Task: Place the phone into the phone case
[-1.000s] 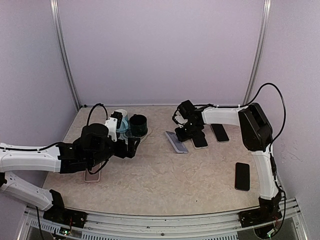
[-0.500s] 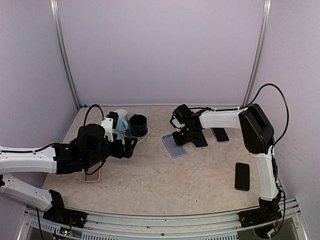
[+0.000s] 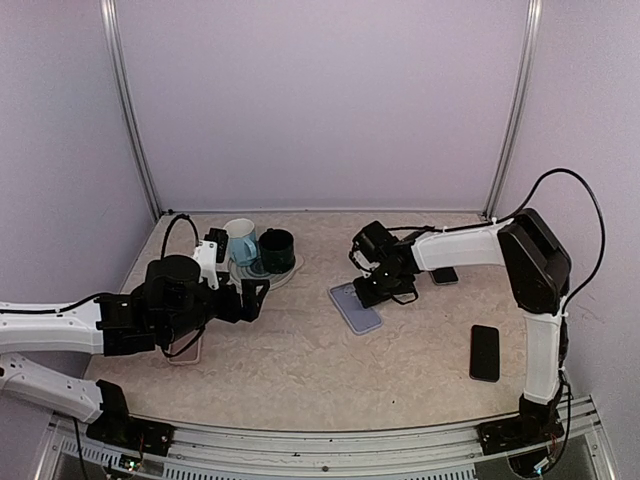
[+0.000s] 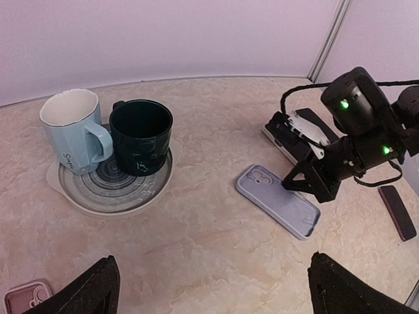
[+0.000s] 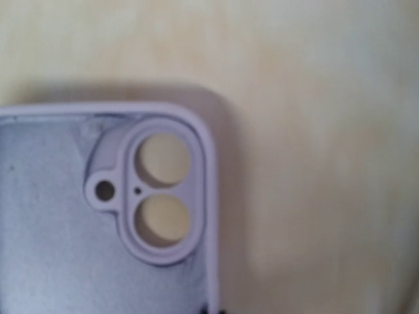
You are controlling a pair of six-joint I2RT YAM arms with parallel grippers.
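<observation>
You had a beige marbled table (image 3: pixel 320 375). On it lay a lavender phone case (image 3: pixel 356 307), a black phone (image 3: pixel 485 352), a pink case (image 4: pixel 25 297) and a round plate (image 4: pixel 114 209).

"Mugs over there?"
"A pale blue mug (image 4: pixel 71 134) and a dark green mug (image 4: pixel 139 134), side by side on a round plate (image 4: pixel 71 195)."
"And the lilac case (image 4: pixel 278 210)?"
"Flat on the worktop (image 4: pixel 196 248), right pincer (image 4: pixel 292 183) at its edge."

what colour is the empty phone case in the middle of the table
Pale lavender. The phone case shows best in the left wrist view.
</observation>
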